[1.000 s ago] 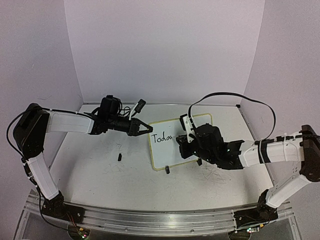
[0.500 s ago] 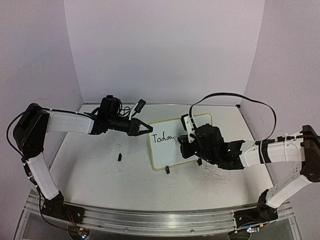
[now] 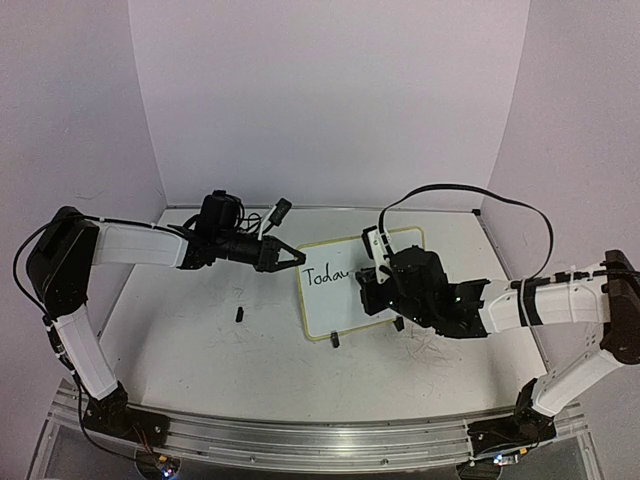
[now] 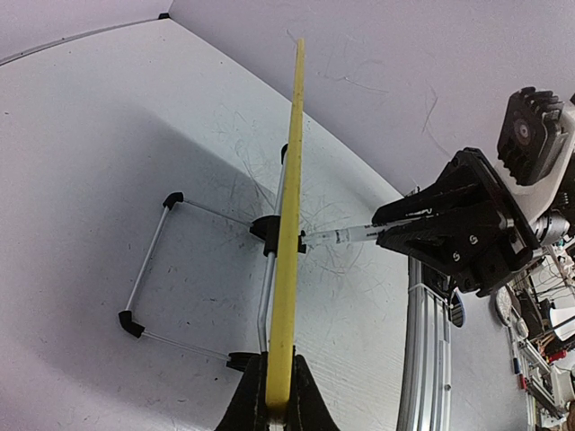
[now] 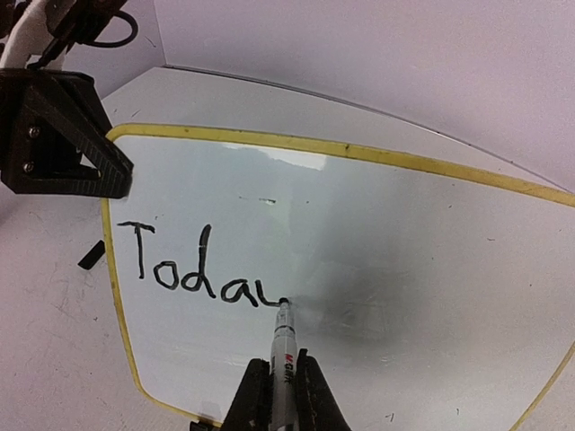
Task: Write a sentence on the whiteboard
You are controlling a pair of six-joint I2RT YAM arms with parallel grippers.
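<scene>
Right, top view first: the whiteboard (image 3: 335,312) stands propped and slanted near the middle of the surface (image 3: 200,340), with its long axis running across from the left arm's side to the right arm's. The left hand (image 3: 298,257) is pinched narrow on the board's upper left corner, bracing it. The right hand (image 3: 366,292) is closed too and sits over the middle of the board, hiding much of the blank area. From up here I cannot tell what it holds. The sentence (image 3: 324,275) reads "Toda" plus one more stroke.

Over to the left wrist: the board shows edge-on, its yellow rim running straight up the picture, and the left hand is clamped on that rim at the bottom. The wire stand (image 4: 148,269) juts out to one side. A marker (image 4: 341,235), gripped by the right hand, comes in from the other side roughly square to the board, with its tip at the board.

Right wrist now: the nib touches the board at the end of the last stroke. Unwritten white lies to the right of the nib, along the long axis. My read is that the right arm alone can finish this letter and then carry the line rightward.
</scene>
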